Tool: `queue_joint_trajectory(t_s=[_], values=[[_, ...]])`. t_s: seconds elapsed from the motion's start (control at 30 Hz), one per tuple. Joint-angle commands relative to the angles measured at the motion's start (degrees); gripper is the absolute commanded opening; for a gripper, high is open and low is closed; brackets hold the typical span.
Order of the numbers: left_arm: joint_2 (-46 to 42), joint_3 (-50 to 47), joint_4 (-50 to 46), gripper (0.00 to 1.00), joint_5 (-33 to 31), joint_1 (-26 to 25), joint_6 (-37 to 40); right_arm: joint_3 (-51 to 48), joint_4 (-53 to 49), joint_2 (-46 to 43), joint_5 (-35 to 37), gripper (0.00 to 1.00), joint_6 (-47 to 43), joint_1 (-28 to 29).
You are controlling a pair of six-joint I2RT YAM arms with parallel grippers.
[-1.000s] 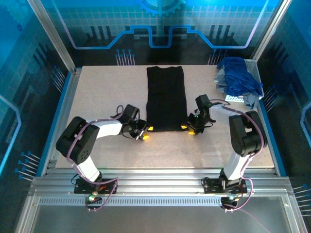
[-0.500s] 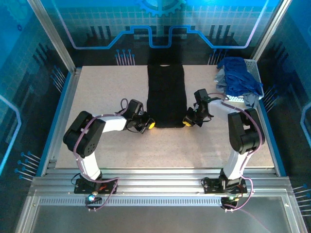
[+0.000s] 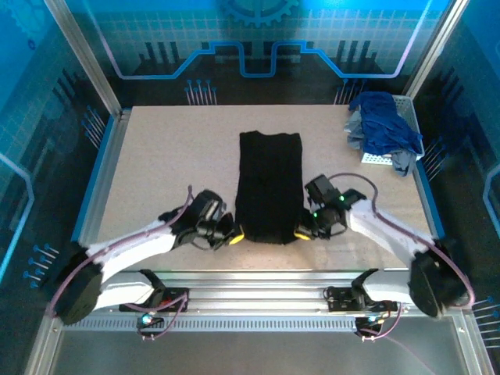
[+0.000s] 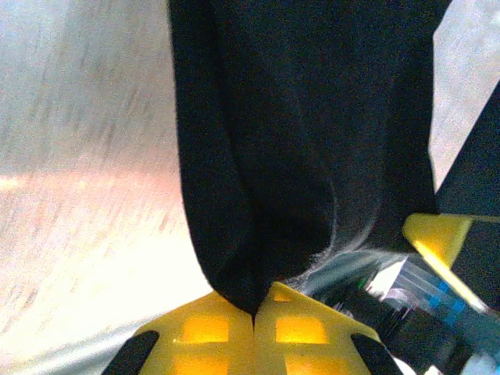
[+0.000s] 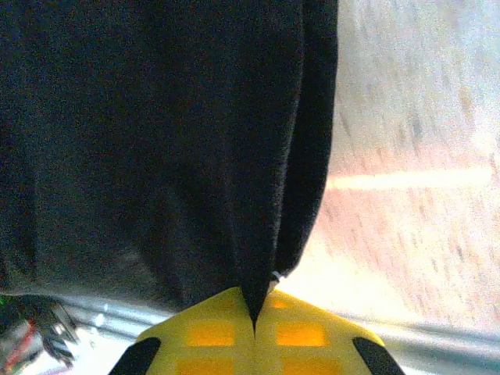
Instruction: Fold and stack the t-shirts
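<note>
The left gripper (image 4: 254, 316) is clenching its 2 yellow fingertips on the near left corner of the long, narrow black cloth t-shirt (image 3: 269, 183). In the left wrist view the hem is bunching into the seam between the pads. The right gripper (image 5: 254, 312) is likewise pinching a fold of the black cloth at the shirt's near right corner, its jaws pressed together. Both are raised, close to the near edge of the speckled beige table (image 3: 172, 156).

The shirt is stretching as a strip down the middle of the table, its near end held up off the surface and its far end stopping well short of the far edge. At the far right corner, a white plastic mesh basket (image 3: 378, 159) is holding a heap of royal blue cloth shirts (image 3: 387, 121). A pale grey-blue cloth (image 3: 403, 162) is spilling over its near side.

The step in hand appears to be the crosswise fold of the black shirt, its sides already turned in. The next move is calling for both corners to travel together toward the far end. They should stay level so the hem lands square before either grip lets go.
</note>
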Motion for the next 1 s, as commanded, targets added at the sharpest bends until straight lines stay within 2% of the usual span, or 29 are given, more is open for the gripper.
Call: queue_joint_trajectory(t_s=[0.0,0.1,0.2,0.43,0.53,0.73,0.97], values=[[-12.1,-3.7,-10.2,0.0,-2.3,-5.4,-6.8,-4.0,-11.0,-9.9,-0.9,0.0,7.5,3.9],[-22.0,-4.3,-12.9,0.0,-3.7,-8.1,-11.3,-5.0,-15.3,-18.4,-2.7,0.0,12.6,6.5],[-27.7,-1.5,-13.0,0.0,-5.8,-8.3,-14.3,-1.2,-18.9,-22.1,-2.2,0.0,14.8,6.7],[-22.5,9.5,-12.8,0.0,-10.4,-6.9,-13.6,15.6,-24.0,-12.0,0.3,0.0,10.9,4.0],[-19.6,12.8,-14.2,0.0,-9.9,-2.7,-13.6,23.4,-27.2,-5.8,0.8,0.0,6.9,-0.1],[-10.4,14.9,-5.9,0.0,-3.1,9.6,-12.7,31.2,-25.5,4.3,-1.5,0.0,0.6,-9.2],[13.5,26.9,2.1,0.0,6.3,21.7,-7.4,41.6,-17.2,23.1,-5.6,0.0,-3.2,-17.2]])
